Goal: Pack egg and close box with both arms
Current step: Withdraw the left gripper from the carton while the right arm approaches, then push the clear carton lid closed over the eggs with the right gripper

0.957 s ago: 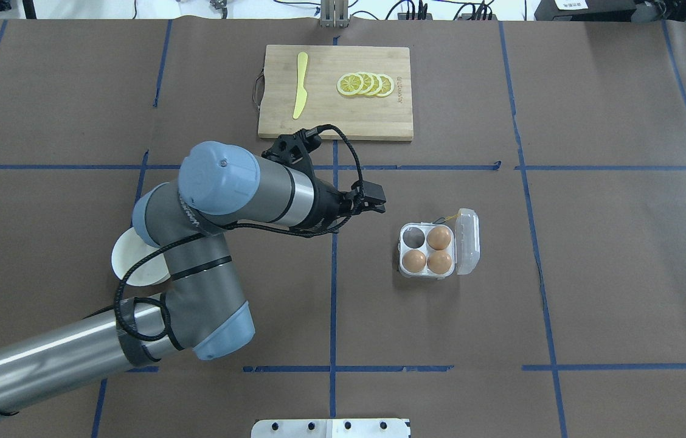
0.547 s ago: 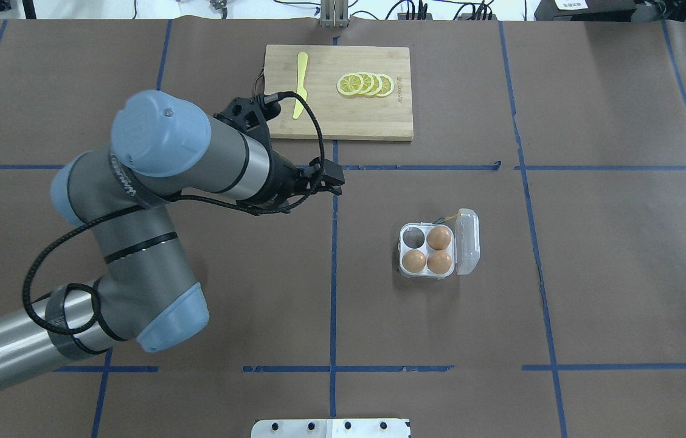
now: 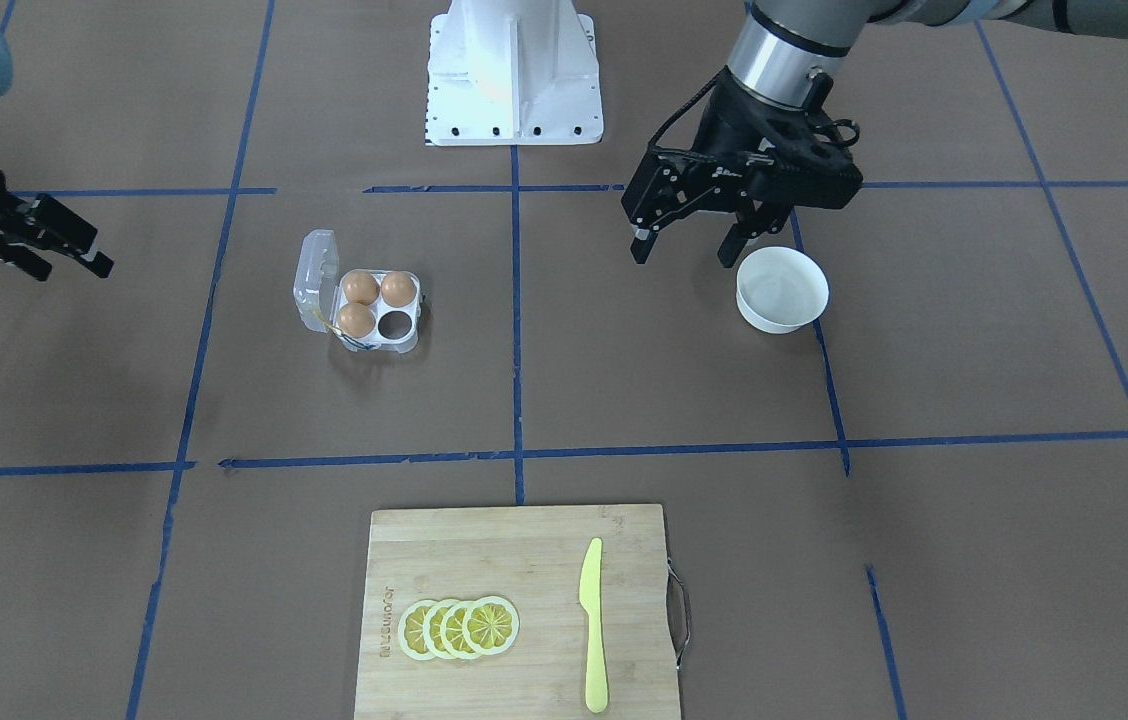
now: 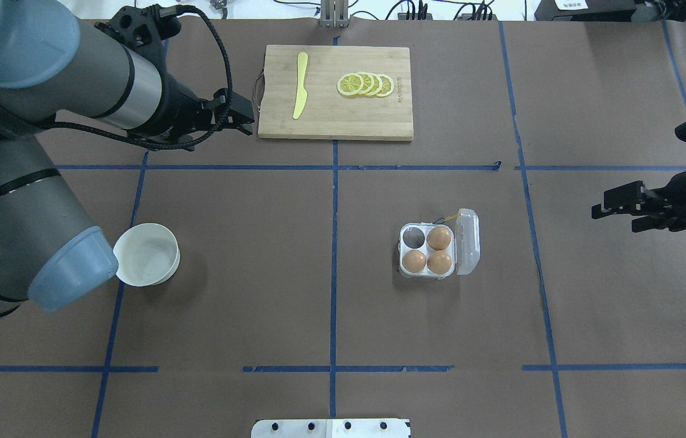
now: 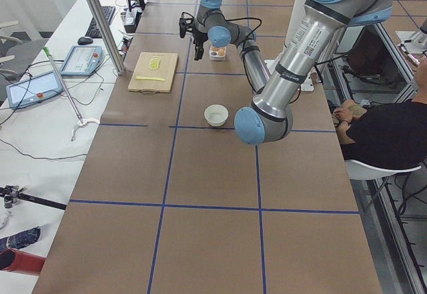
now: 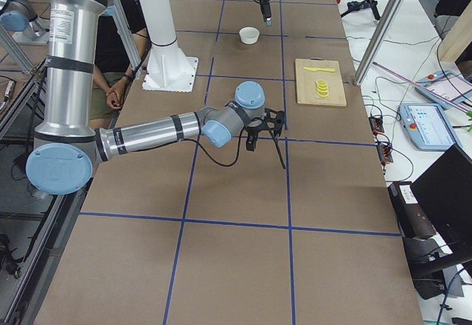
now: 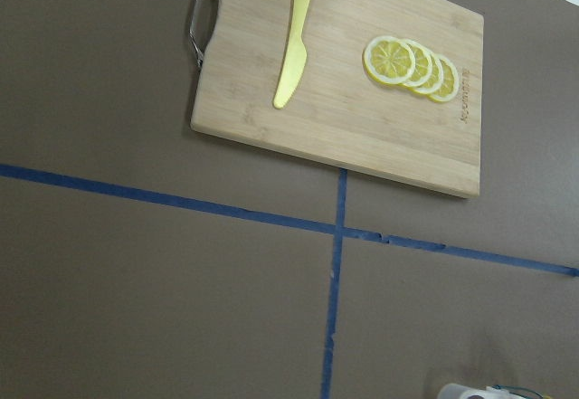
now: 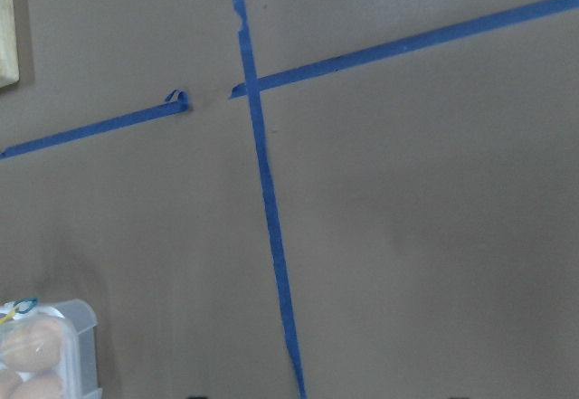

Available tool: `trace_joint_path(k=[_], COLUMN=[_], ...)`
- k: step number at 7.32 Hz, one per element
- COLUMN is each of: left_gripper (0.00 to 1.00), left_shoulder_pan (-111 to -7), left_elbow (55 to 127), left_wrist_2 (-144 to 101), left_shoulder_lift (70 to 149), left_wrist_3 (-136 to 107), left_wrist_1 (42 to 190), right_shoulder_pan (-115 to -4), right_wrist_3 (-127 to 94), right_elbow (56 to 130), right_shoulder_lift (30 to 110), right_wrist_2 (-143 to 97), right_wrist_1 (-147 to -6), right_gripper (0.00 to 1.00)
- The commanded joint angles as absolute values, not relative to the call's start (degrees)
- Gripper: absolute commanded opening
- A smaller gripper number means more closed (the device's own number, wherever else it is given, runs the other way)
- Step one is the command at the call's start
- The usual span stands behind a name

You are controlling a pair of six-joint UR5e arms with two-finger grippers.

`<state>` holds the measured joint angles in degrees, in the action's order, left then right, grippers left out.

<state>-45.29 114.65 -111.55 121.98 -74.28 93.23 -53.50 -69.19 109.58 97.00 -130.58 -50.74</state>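
Observation:
The clear box (image 4: 405, 272) stands right of the table's middle with its lid (image 4: 468, 241) open to the right; it also shows in the front view (image 3: 406, 344). Three like brown eggs (image 4: 438, 238) sit in its cups. The far-left cup (image 4: 414, 237) is empty. My left gripper (image 3: 684, 255) is open and empty, above the table next to the white bowl, far left of the box; it also shows overhead (image 4: 239, 118). My right gripper (image 4: 615, 218) is open and empty, well to the right of the box.
An empty white bowl (image 4: 147, 254) stands at the left. A wooden cutting board (image 4: 335, 109) at the far middle carries a yellow knife (image 4: 300, 85) and lemon slices (image 4: 365, 84). The white pedestal (image 3: 512, 70) is at the robot's edge.
My left arm has swung back from near the box to the far left, uncovering the white bowl. My right gripper has come into view at the right edge. The box has not moved.

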Motion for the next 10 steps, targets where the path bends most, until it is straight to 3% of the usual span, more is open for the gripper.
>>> trace_joint_path(k=[1, 2, 5, 8, 10], left_gripper=[1.00, 1.00, 1.00, 1.00, 1.00], left_shoulder_pan=[-49.20, -50.70, -54.22, -54.49, -54.67], left_elbow=[115.31, 115.31, 115.31, 114.70, 114.26], left_wrist_2=[-112.58, -113.46, -113.82, -114.17, -114.26], left_shoulder_lift=[119.98, 119.36, 115.24, 113.38, 112.16], left_wrist_3=[-71.64, -68.59, -60.75, -56.96, -55.38], left_wrist_1=[92.90, 92.81, 93.07, 93.34, 93.60], right_shoulder_pan=[-46.69, -44.84, -38.43, -34.64, -33.66], right_wrist_3=[-71.10, -71.10, -71.19, -72.42, -73.03], right_elbow=[109.78, 109.60, 106.98, 103.45, 103.88], right_shoulder_lift=[94.85, 92.83, 84.06, 65.97, 61.89], right_wrist_2=[-129.11, -127.89, -124.21, -121.20, -120.24], right_wrist_1=[-49.22, -49.39, -50.79, -64.28, -66.71], right_gripper=[0.13, 0.00, 0.00, 0.00, 0.00])
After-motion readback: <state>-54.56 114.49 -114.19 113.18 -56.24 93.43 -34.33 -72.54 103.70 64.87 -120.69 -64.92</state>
